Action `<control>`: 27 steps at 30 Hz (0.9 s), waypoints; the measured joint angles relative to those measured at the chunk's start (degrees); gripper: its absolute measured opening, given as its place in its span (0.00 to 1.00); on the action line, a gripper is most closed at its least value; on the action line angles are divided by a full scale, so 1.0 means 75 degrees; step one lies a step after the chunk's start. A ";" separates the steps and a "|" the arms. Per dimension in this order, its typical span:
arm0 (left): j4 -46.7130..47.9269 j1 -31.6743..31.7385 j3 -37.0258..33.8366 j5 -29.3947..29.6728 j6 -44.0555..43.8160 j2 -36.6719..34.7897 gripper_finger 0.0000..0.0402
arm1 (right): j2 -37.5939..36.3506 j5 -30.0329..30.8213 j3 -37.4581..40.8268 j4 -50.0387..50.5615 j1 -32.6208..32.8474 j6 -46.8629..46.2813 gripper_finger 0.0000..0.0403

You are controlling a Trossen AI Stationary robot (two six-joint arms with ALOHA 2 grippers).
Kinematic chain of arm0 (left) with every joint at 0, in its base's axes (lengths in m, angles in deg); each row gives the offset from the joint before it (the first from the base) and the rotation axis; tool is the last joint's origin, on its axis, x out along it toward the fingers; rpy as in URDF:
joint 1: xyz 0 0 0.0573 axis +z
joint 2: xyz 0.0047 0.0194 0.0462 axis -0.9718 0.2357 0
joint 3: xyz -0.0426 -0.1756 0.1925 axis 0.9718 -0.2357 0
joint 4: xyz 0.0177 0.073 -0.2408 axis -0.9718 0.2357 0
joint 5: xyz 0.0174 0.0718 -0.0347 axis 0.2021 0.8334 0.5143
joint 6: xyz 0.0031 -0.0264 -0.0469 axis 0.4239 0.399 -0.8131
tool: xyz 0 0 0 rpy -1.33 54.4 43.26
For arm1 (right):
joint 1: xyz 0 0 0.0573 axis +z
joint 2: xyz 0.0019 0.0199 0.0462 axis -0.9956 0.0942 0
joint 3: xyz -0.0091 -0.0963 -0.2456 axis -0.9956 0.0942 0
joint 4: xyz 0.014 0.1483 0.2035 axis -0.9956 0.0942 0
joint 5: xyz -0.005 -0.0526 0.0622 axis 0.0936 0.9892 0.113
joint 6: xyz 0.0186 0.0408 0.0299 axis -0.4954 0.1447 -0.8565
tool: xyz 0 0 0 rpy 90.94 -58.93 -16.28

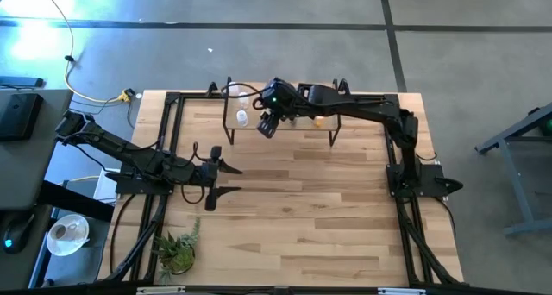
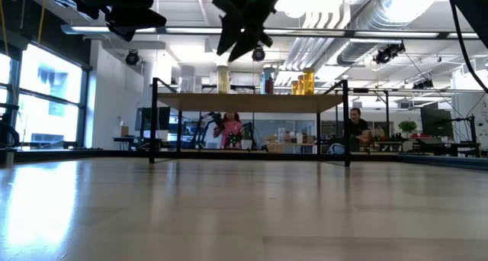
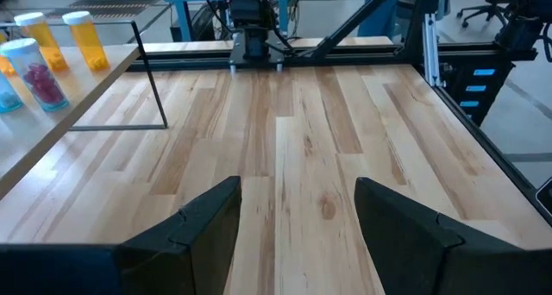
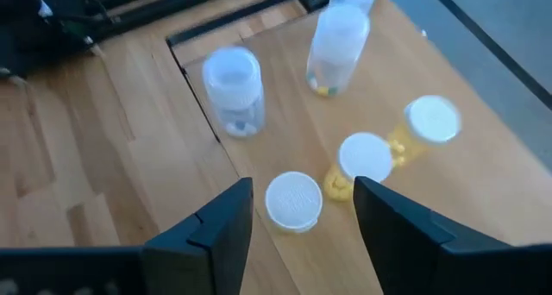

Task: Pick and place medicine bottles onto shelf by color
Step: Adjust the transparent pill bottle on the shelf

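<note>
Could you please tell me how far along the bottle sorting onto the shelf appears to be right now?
Looks nearly done: several white-capped pill bottles stand on the low light-wood shelf, amber ones grouped together. In hand: nothing; the right gripper hovers over the shelf, jaws open above a white-capped bottle standing there. The left gripper waits open over the wooden tabletop. Left: no bottles show on the tabletop.

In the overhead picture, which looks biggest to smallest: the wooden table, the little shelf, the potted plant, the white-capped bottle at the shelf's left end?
1. Wooden table
2. Shelf
3. Potted plant
4. White-capped bottle

The gaps are plain, so nearness to the camera does not blur the ranking.
</note>
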 joint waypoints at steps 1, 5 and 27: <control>0.0018 -0.0002 0.0000 0.0000 -0.0002 0.0000 0.54 | 0.0001 -0.0003 -0.0149 0.0140 0.0018 0.0000 0.48; 0.0229 -0.0006 0.0000 -0.0036 0.0058 -0.0003 0.54 | -0.0007 -0.0035 -0.0668 0.1023 0.0172 0.0004 0.48; -0.1164 -0.1157 -0.2070 -0.0405 -0.0755 -0.1010 0.54 | -0.0978 0.0495 0.2020 0.2204 0.1943 0.0073 0.48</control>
